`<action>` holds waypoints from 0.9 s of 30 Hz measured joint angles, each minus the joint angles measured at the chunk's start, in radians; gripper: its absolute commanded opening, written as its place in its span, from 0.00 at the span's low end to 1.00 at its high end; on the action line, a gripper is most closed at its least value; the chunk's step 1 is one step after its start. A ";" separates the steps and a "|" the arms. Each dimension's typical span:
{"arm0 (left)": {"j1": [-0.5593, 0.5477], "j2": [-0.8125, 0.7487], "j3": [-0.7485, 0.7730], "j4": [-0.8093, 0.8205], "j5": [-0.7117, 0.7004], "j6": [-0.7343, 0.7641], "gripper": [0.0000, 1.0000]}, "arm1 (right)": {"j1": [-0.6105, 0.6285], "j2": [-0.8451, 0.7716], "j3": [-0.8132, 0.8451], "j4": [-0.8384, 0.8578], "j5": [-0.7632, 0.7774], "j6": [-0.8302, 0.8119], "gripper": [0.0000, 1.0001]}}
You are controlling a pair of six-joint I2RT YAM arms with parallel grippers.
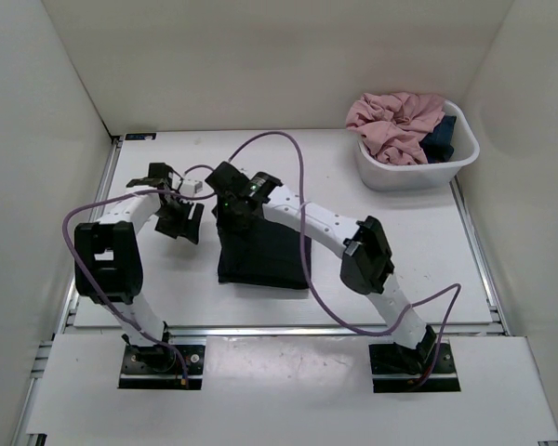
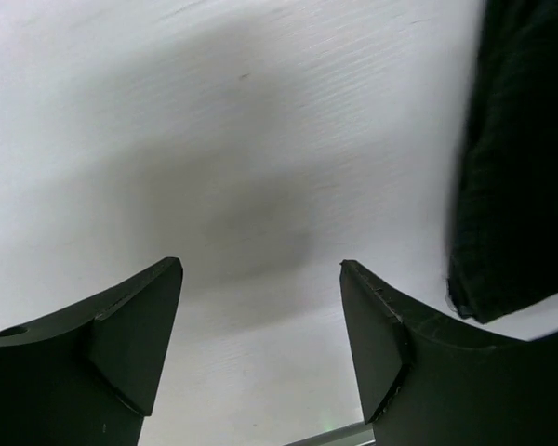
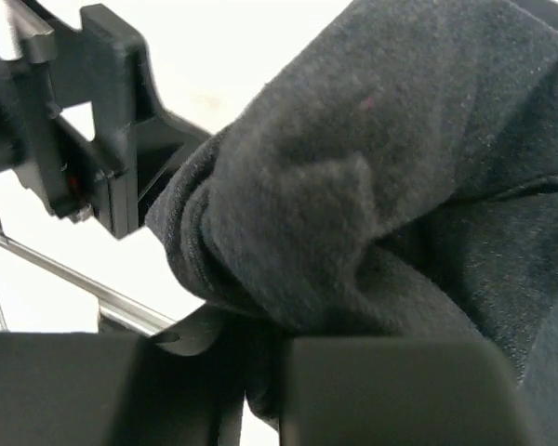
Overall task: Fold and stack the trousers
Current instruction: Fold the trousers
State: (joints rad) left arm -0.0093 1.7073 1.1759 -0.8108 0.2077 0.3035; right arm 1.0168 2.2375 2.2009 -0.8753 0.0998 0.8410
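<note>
From above, the trousers (image 1: 265,255) lie folded into a compact black block in the middle of the desk (image 1: 428,251): folding looks nearly done, stacking not yet. The right claw (image 1: 231,209) pinches their far edge. Left wrist: the left claw (image 2: 260,269) gapes empty, trousers just to its right. Right wrist: jaws clamped on bunched black cloth
</note>
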 measured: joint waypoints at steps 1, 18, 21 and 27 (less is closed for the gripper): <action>0.013 0.011 -0.001 -0.002 0.007 0.003 0.80 | 0.000 0.024 0.006 0.019 -0.010 0.016 0.19; 0.190 -0.045 0.116 -0.083 0.016 0.158 0.81 | 0.045 -0.131 -0.303 0.309 -0.006 0.052 0.58; 0.141 -0.140 0.134 -0.104 0.049 0.197 0.82 | 0.040 -0.412 -0.517 0.295 0.109 0.076 0.27; -0.001 -0.137 0.111 -0.120 0.148 0.211 0.81 | -0.028 -0.578 -0.806 0.388 0.170 0.132 0.00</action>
State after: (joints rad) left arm -0.0101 1.5700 1.2873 -0.9306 0.3557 0.5140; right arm 0.9890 1.6596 1.3949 -0.4877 0.2699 0.9730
